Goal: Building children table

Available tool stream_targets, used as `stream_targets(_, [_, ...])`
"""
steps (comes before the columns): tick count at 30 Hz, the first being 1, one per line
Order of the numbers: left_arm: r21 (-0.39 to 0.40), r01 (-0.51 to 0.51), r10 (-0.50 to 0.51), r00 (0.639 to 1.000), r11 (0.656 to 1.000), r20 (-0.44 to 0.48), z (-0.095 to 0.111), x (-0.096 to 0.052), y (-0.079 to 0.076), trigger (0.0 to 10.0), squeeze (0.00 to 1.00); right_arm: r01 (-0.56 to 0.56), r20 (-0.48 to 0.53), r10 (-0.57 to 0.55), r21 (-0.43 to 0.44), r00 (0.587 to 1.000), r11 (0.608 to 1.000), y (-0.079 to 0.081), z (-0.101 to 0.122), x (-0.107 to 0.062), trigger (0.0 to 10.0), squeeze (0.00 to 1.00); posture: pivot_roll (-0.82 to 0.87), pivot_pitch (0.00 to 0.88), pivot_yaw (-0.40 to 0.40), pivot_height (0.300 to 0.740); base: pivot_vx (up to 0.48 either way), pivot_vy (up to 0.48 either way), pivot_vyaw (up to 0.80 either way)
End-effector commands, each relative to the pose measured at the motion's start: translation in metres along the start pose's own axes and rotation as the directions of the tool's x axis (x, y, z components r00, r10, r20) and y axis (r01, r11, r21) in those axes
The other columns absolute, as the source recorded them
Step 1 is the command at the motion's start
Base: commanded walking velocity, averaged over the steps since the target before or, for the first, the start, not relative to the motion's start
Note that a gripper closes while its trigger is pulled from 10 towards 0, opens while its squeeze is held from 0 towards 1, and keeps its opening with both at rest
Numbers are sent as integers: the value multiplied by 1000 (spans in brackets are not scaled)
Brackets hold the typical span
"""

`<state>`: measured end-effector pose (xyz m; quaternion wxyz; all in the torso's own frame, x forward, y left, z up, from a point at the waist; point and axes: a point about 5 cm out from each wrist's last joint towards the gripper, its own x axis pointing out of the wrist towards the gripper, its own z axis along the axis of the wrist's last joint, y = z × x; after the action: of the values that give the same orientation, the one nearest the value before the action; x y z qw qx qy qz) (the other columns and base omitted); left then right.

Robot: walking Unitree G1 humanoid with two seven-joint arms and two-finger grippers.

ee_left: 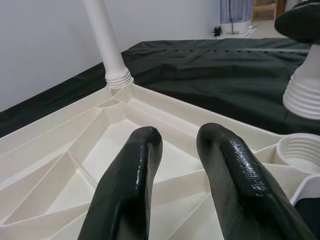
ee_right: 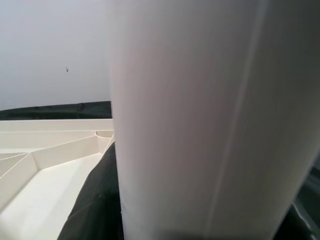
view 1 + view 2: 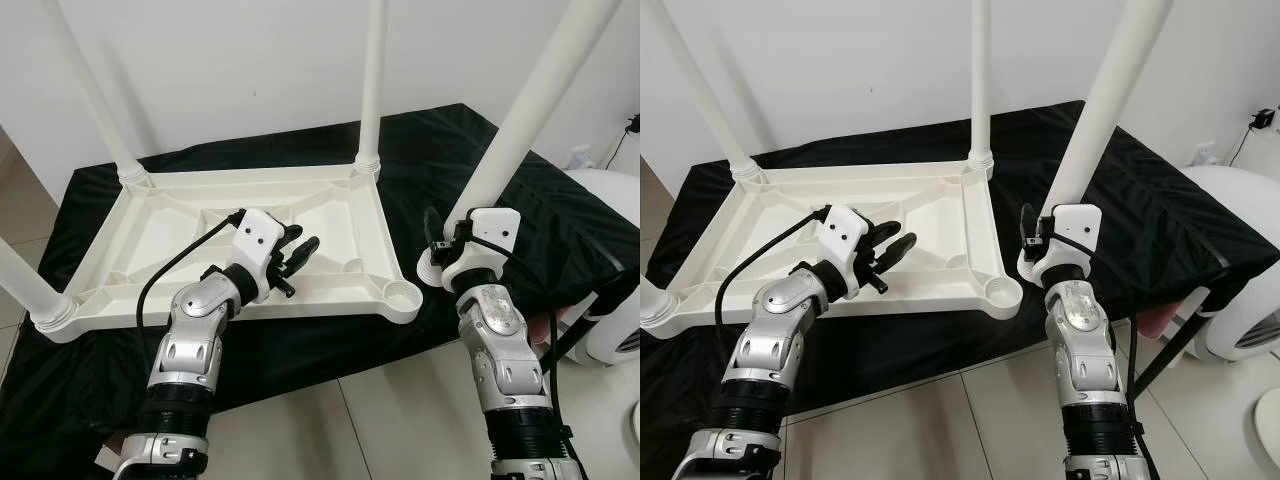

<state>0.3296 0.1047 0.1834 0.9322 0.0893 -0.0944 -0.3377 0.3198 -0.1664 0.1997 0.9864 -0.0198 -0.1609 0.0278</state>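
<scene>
1. The children's table top (image 3: 200, 255), a white plastic piece, lies upside down on a black cloth (image 3: 520, 210) that covers a low surface against a white wall (image 3: 250, 60).
2. Its underside faces up as a shallow tray of ribbed compartments; the compartments hold nothing but their own moulded walls.
3. Three white legs stand in its corner sockets: the far left leg (image 3: 95, 95), the far right leg (image 3: 373, 80) and the near left leg (image 3: 25, 280), all rising out of the frame.
4. The near right corner socket (image 3: 403, 296) is a round threaded cup, and it is open with no leg in it.
5. The fourth leg (image 3: 530, 110) is in the air just beside that socket, outside the table top, tilted so that its upper part leans to the right. Its ribbed threaded end (image 1: 305, 92) sits close to the socket but apart from it.
6. The right gripper (image 3: 440, 240) is at the lower part of this fourth leg, with the leg pressed close in front of its wrist camera. Its fingers lie around the leg's base and hold the leg up.
7. The left gripper (image 3: 300, 252) hovers over the right part of the tray, above the ribs near the front rim. Its two black fingers (image 1: 127, 190) are slightly apart and hold nothing.
8. A white rounded appliance (image 3: 615, 270) stands on the floor at the far right, beside the cloth's edge.
</scene>
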Motion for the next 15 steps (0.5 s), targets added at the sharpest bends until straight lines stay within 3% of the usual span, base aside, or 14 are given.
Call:
stream_targets(1, [-13, -345, 345, 939, 939, -14, -4, -8, 17, 10000, 0, -4, 17, 4, 5, 1000, 1000, 4, 1, 0, 10000, 0, -114, 0, 68, 740, 0, 0, 0])
stream_targets(7, [0, -293, 293, 956, 956, -14, -5, -12, 15, 10000, 0, 1, 16, -1, 1, 1000, 1000, 2, 1, -1, 10000, 0, -107, 3, 69, 740, 0, 0, 0])
stream_targets(15, [44, -79, 80, 996, 996, -38, -11, -18, -1, 10000, 0, -1, 7, 1, -3, 1000, 1000, 2, -2, -5, 10000, 0, -100, 13, 67, 740, 0, 0, 0])
